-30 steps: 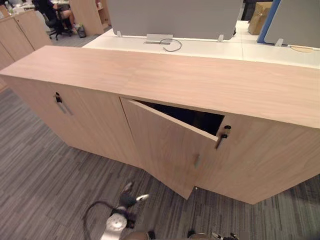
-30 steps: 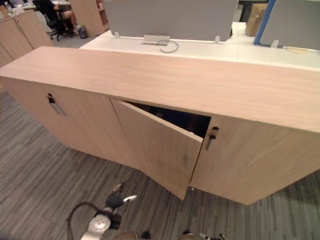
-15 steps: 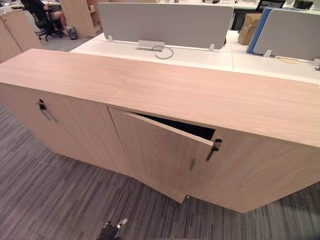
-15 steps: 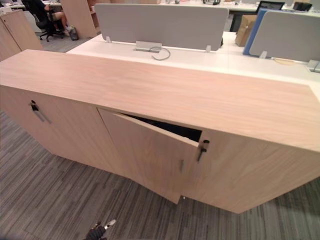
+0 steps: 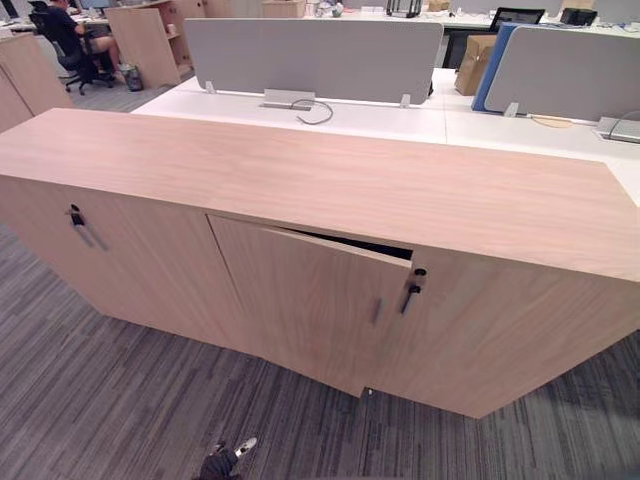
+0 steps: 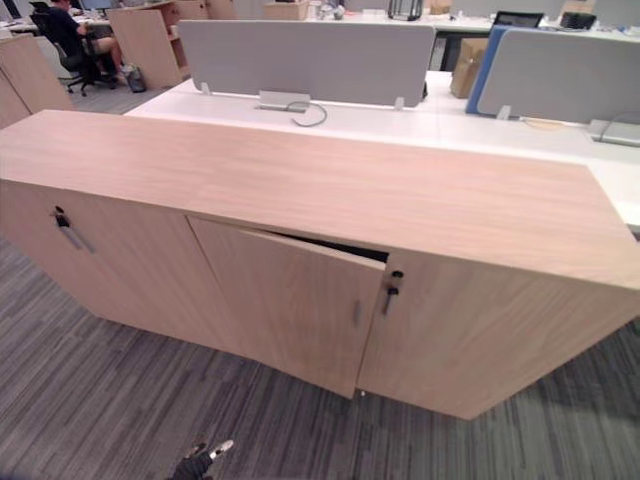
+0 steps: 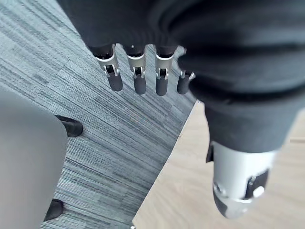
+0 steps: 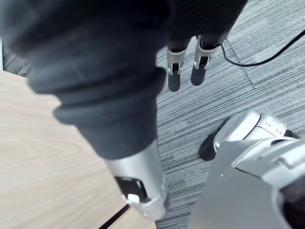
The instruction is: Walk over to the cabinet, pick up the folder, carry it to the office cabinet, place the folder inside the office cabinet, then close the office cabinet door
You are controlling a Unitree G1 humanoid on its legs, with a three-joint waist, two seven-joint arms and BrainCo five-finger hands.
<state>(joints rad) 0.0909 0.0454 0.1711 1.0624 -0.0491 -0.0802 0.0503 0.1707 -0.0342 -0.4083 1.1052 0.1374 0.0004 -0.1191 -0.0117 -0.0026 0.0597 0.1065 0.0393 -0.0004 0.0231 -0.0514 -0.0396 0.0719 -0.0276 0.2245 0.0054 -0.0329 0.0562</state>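
The office cabinet [image 5: 330, 180] is a long, low cabinet of light wood right ahead of me. Its middle door [image 5: 295, 300] stands only slightly ajar, with a thin dark gap along its top right edge and a small handle [image 5: 377, 311] near its free side. A black key [image 5: 411, 290] hangs in the door to its right. My left hand [image 5: 226, 460] hangs low above the carpet in front of the cabinet. In the left wrist view its fingers [image 7: 138, 76] are straight and hold nothing. My right hand's fingers [image 8: 174, 71] also hang straight and empty above the carpet, beside the wood.
Behind the cabinet stand white desks with grey dividers [image 5: 310, 55] and a cardboard box [image 5: 470, 65]. A person sits on an office chair [image 5: 70, 35] at the far left, near more wooden cabinets [image 5: 20, 75]. Grey striped carpet [image 5: 110, 390] lies before the cabinet.
The middle door has swung from well open to nearly shut. The camera has tilted up, so the left hand now shows lower in the picture, at its bottom edge.
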